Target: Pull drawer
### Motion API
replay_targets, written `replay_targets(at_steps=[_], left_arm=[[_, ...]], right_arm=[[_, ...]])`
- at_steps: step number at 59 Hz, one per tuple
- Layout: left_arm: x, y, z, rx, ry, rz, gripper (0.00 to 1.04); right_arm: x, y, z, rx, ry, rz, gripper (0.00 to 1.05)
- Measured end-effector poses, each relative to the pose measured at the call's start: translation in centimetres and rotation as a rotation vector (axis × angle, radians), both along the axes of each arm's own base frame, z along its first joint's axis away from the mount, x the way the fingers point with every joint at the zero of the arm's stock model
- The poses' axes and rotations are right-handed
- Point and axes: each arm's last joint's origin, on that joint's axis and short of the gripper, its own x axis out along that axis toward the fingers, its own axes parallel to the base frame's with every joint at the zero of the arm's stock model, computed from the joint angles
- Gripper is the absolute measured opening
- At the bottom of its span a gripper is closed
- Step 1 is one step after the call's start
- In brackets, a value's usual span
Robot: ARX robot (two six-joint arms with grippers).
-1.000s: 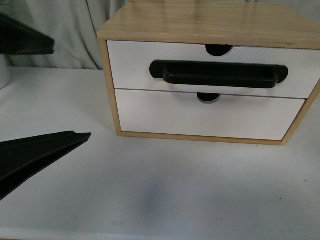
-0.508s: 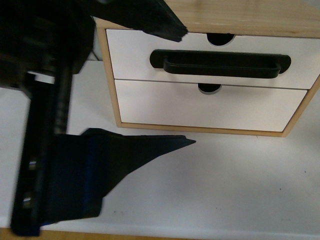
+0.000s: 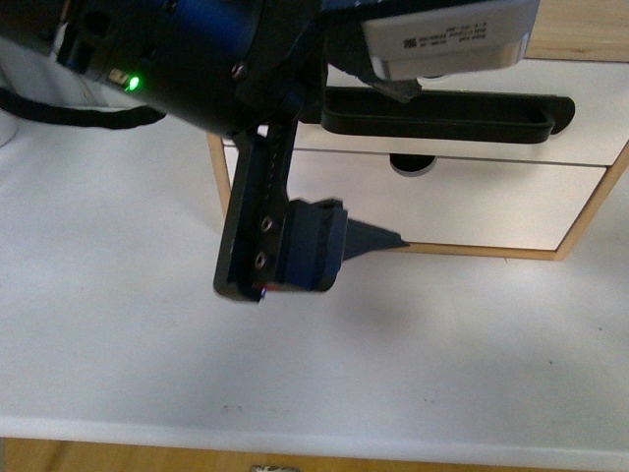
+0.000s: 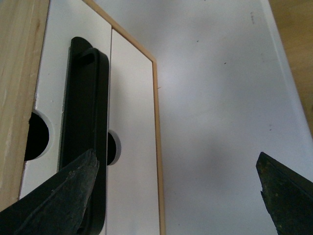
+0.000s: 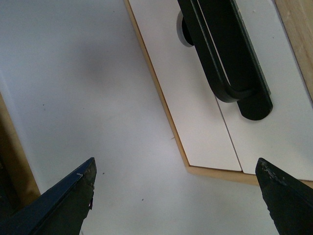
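Note:
The drawer (image 3: pixel 590 138) is the upper one of a light wood cabinet, white-fronted with a long black bar handle (image 3: pixel 442 113). It sits shut, flush with the cabinet front. My left arm (image 3: pixel 197 59) fills the upper left of the front view and hides the drawer's left part. Its lower finger (image 3: pixel 378 239) points at the cabinet's base. In the left wrist view the left gripper (image 4: pixel 178 171) is open, with one finger (image 4: pixel 63 200) right by the handle (image 4: pixel 85 122). The right gripper (image 5: pixel 176 171) is open over the table, short of the handle (image 5: pixel 225 54).
Below the drawer is a plain white drawer front (image 3: pixel 472 202) with a half-round notch (image 3: pixel 413 165) and no handle. The cabinet stands on a white table (image 3: pixel 442 354), whose front edge shows wood below. The tabletop also shows in the right wrist view (image 5: pixel 98 98).
My left arm has swung up and right across the front view, from the lower left to in front of the cabinet's left side. The cabinet and drawer look unmoved.

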Motion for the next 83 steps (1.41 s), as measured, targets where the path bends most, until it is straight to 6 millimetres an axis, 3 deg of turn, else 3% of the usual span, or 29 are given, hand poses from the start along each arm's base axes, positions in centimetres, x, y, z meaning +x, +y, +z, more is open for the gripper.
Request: replay_targets(at_steps=[13,27,53,75,83], left_arm=[[2.8,-0.6,0.4,0.027,-0.002,0.041,0.98],[5.1,-0.1,-1.2,0.068,0.016,0.074,0.98],[6.4,0.6,-1.6,0.136,-0.019,0.046,0.98],[6.3,1.0,-2.3,0.252,-0.164,0.005,0.98],[6.1,1.6,-2.4,0.298,-0.132,0.013,0.98]], right_arm=[[0.7,0.4,0.2,0.003,-0.017,0.028,0.96],[0.9,0.9,0.3,0.016,-0.025,0.056,0.96],[1.9,1.5,0.5,0.03,-0.035,0.092,0.96],[2.2,1.7,0.0,0.04,-0.017,0.098,0.96],[2.2,1.8,0.0,0.05,-0.016,0.098,0.96]])
